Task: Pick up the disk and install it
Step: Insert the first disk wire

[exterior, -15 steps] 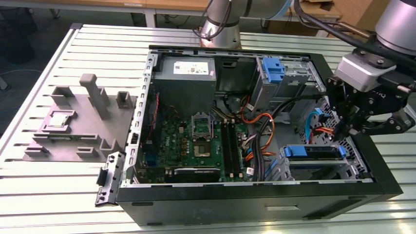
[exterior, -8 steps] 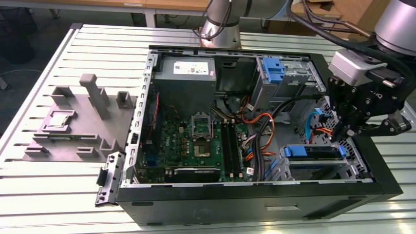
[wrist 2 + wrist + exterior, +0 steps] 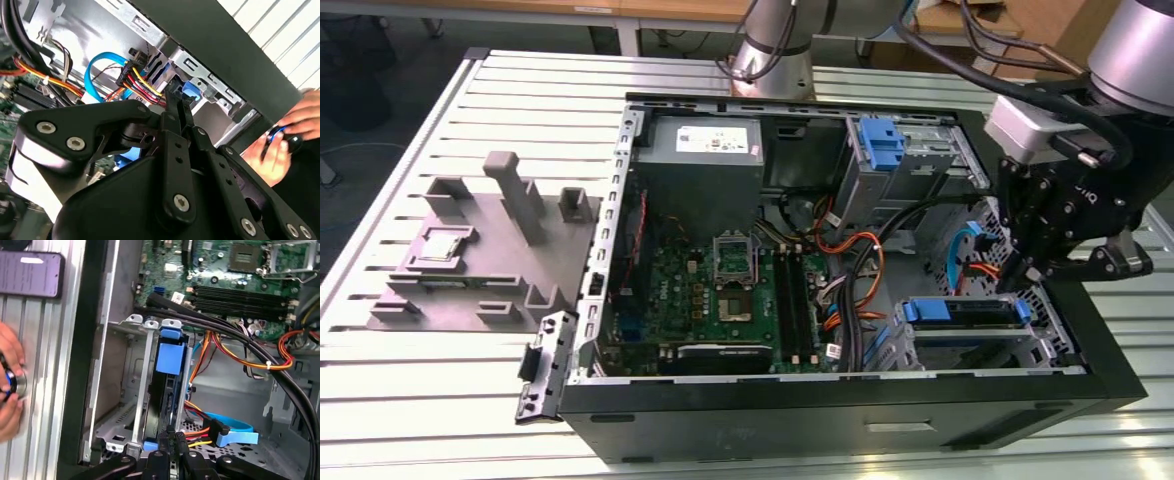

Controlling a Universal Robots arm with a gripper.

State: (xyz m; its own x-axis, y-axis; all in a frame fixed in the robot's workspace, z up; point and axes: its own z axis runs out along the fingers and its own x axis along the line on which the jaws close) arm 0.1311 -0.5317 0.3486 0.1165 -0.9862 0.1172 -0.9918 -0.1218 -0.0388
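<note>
The disk (image 3: 963, 313) sits in the drive cage at the near right corner of the open computer case (image 3: 854, 400), with blue rails showing. In the first wrist view the disk (image 3: 165, 390) stands edge-on between the cage's metal rails, its blue tab pointing toward the motherboard. My gripper (image 3: 1019, 277) hangs over that cage. Its fingers (image 3: 174, 439) are pressed together with their tips at the disk's end. In the second wrist view the gripper (image 3: 177, 97) tapers to a point beside a blue tab (image 3: 192, 90).
Orange, red and blue cables (image 3: 854, 270) cross the case beside the cage. A bare blue bracket (image 3: 882, 142) sits in the far bay, next to the power supply (image 3: 707, 140). A grey fixture (image 3: 480, 260) lies on the exterior view's left. A person's hand (image 3: 295, 130) rests outside the case wall.
</note>
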